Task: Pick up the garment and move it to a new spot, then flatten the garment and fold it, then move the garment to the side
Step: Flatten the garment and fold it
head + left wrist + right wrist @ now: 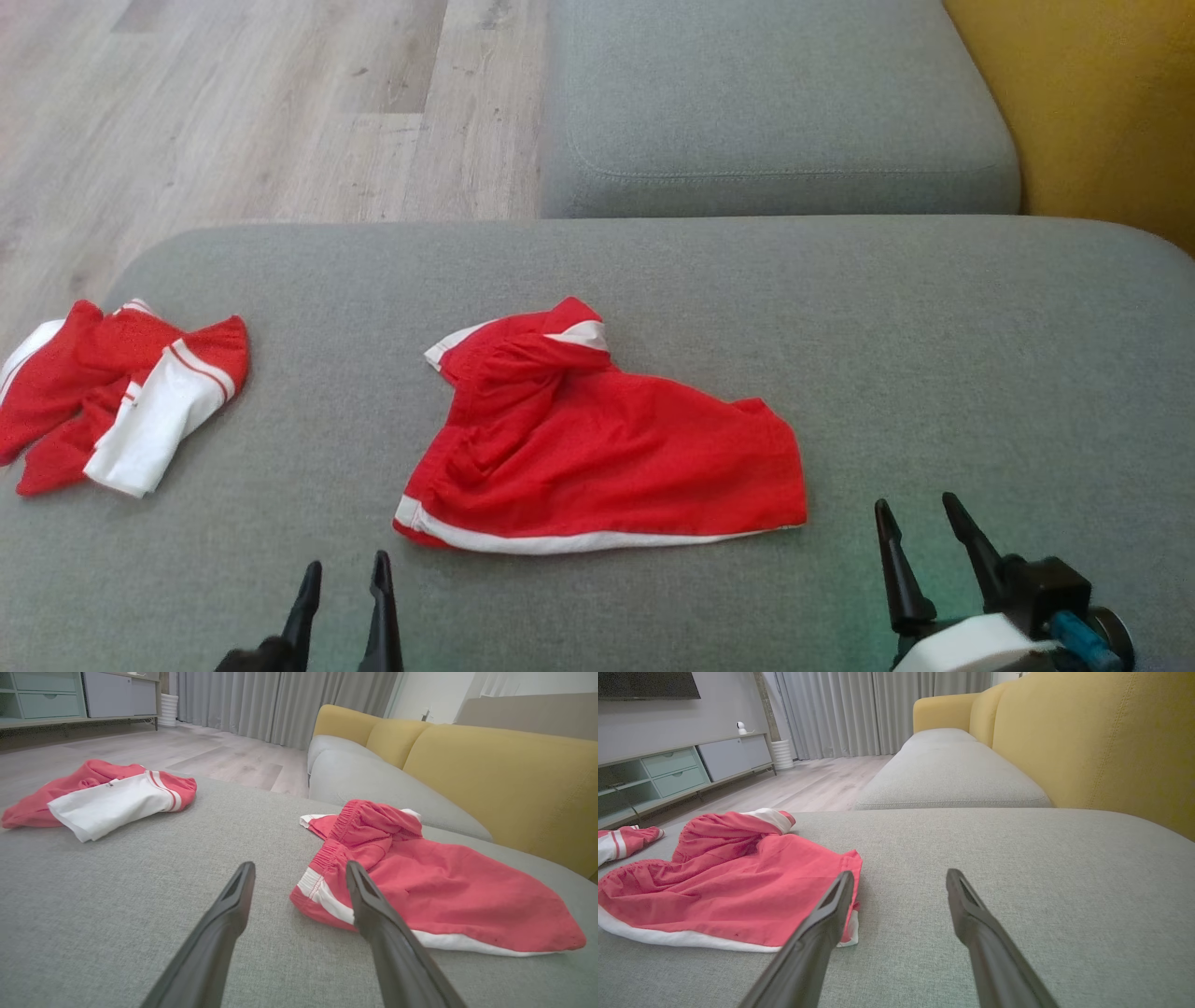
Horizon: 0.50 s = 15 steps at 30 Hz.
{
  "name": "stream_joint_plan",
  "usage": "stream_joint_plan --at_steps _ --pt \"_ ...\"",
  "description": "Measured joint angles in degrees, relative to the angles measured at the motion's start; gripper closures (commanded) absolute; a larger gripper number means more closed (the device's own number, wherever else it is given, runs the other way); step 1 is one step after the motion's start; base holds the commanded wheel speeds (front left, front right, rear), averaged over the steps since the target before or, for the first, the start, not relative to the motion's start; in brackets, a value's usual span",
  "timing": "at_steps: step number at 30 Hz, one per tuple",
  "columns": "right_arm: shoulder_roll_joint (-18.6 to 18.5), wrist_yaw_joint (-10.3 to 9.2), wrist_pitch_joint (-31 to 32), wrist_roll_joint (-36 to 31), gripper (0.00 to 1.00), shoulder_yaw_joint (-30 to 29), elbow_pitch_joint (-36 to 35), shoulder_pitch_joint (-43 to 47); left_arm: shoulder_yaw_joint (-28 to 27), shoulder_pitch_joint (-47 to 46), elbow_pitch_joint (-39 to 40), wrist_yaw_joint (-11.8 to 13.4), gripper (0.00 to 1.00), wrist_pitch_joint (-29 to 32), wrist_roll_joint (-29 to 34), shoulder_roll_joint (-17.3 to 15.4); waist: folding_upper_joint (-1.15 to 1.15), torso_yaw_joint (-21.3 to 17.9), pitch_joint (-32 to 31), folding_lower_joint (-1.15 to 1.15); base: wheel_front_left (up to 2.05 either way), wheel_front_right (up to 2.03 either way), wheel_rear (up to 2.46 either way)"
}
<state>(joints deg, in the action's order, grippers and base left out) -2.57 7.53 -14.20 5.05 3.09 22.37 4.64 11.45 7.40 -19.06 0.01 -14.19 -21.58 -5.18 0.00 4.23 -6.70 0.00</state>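
Red crumpled shorts with white trim (607, 439) lie mid-frame on the grey fabric cushion (934, 373). Left gripper (346, 562) and right gripper (916, 501) sit below them, fingers spread, empty; pinching both hem corners should lift them evenly.

The left claw (300, 867) gapes near the red garment (434, 891) on the grey cushion (117, 905).

Each pincer has two long, slim fingers (233, 905) of dark matte material, tapering to narrow tips, with a shallow groove sunk into the inner face near each tip. The left pincer (346, 562) is plain black. The right pincer (915, 502) is mounted on a black block (1046, 583) above a white housing (971, 644), with a blue cylindrical part (1078, 635) at its right.
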Motion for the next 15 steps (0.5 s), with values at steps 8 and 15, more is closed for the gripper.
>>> stream_joint_plan --at_steps 8,15 --pt "0.0 0.00 0.0 -0.1 0.00 0.4 0.0 -0.2 2.0 -2.6 -2.5 -0.6 0.00 4.2 1.6 -2.3 0.00 -0.3 1.5 0.00 0.00 0.00 0.00" --pt "0.0 0.00 0.0 -0.5 0.00 1.6 -0.1 -0.6 3.4 -10.3 -8.1 -1.3 0.00 7.8 2.5 -2.9 0.00 -1.3 3.9 0.01 0.00 0.00 0.00"
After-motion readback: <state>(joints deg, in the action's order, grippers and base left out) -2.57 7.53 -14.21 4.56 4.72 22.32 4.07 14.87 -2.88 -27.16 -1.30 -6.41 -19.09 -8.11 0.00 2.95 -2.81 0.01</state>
